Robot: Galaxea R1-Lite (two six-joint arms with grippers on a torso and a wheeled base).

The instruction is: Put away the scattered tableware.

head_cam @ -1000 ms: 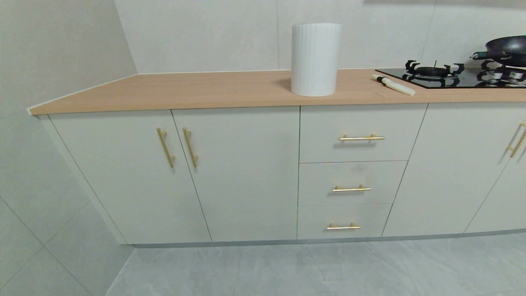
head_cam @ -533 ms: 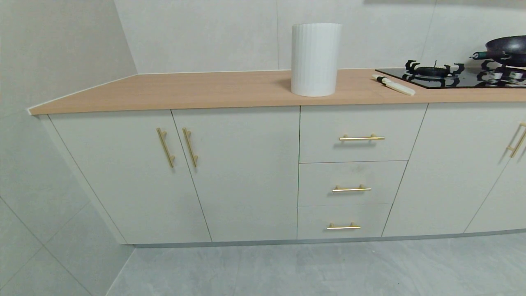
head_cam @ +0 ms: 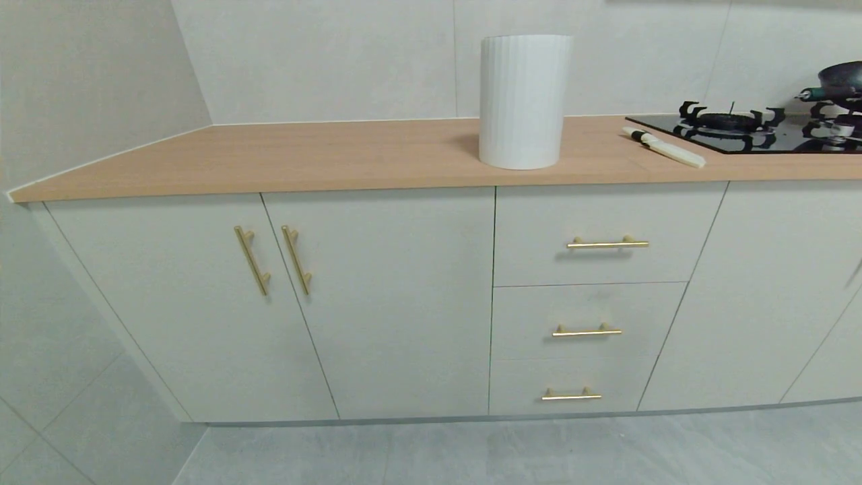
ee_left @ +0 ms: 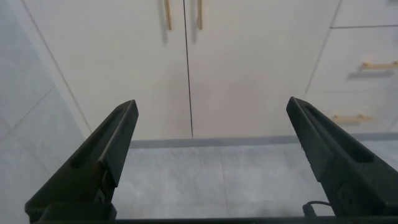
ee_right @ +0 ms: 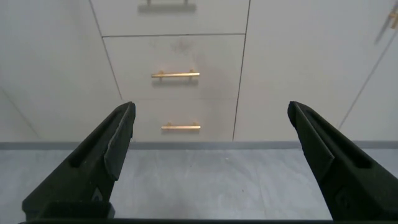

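Note:
A cream-handled knife [head_cam: 663, 146] lies on the wooden countertop [head_cam: 323, 155] beside the hob. A tall white ribbed holder [head_cam: 522, 101] stands upright on the counter to its left. My left gripper [ee_left: 211, 118] hangs open low above the floor, facing the double cabinet doors [ee_left: 186, 68]. My right gripper [ee_right: 211, 115] is open too, low in front of the lower drawers [ee_right: 175, 75]. Neither holds anything.
A black gas hob [head_cam: 747, 128] with a dark pan [head_cam: 838, 77] sits at the counter's right end. Three drawers with brass handles [head_cam: 606, 244] stack under the holder. Two doors with brass handles [head_cam: 273, 259] are to the left. Grey tiled floor [head_cam: 471, 455] lies before the cabinets, a wall on the left.
The whole head picture has shifted: the cabinets look larger and sit lower, so the camera has moved closer. Nothing on the counter has moved.

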